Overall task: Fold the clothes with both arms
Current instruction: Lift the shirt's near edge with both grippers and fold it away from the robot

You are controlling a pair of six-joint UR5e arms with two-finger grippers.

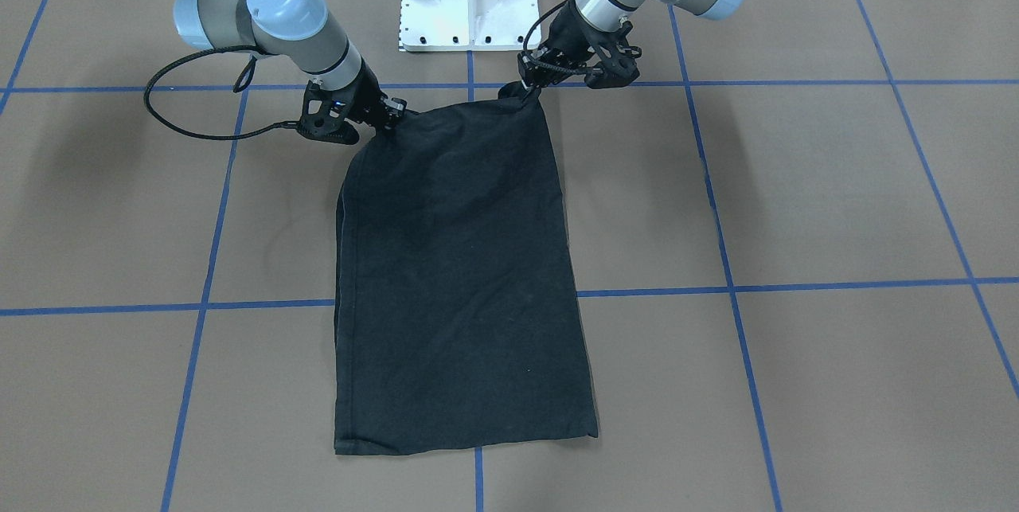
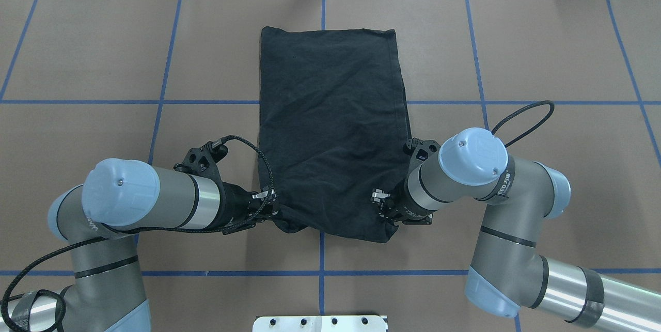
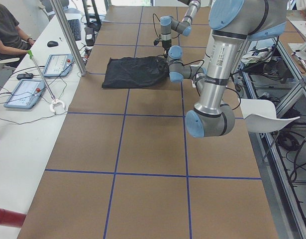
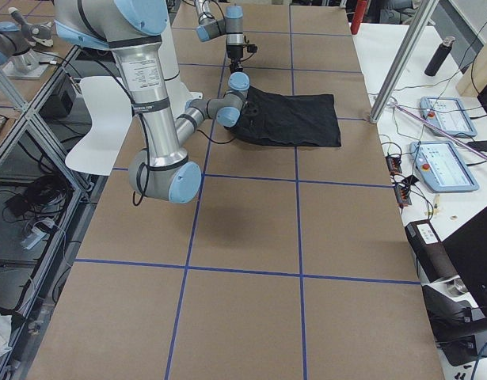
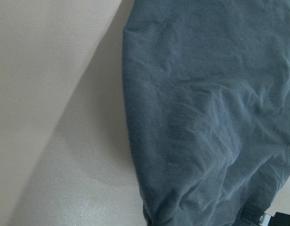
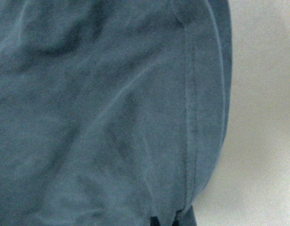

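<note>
Starting a half-fold: left gripper (image 2: pixel 268 207) and right gripper (image 2: pixel 381 209) each pinch a T-shirt (image 2: pixel 330 125) corner low in the overhead view; next, probably lift both evenly toward the upper hem.

Overhead from behind, front view opposite, wrist views close on T-shirt (image 2: pixel 330 130)

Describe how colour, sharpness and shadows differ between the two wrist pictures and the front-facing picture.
Left wrist view: the black shirt looks washed-out blue-grey, the table pale, with a broad diagonal shadow beside the cloth. Right wrist view: the same faded colour, soft and grainy, yet a stitched seam is readable. Front-facing view: true colours, sharp, soft shadows on the table at the picture's left.
</note>
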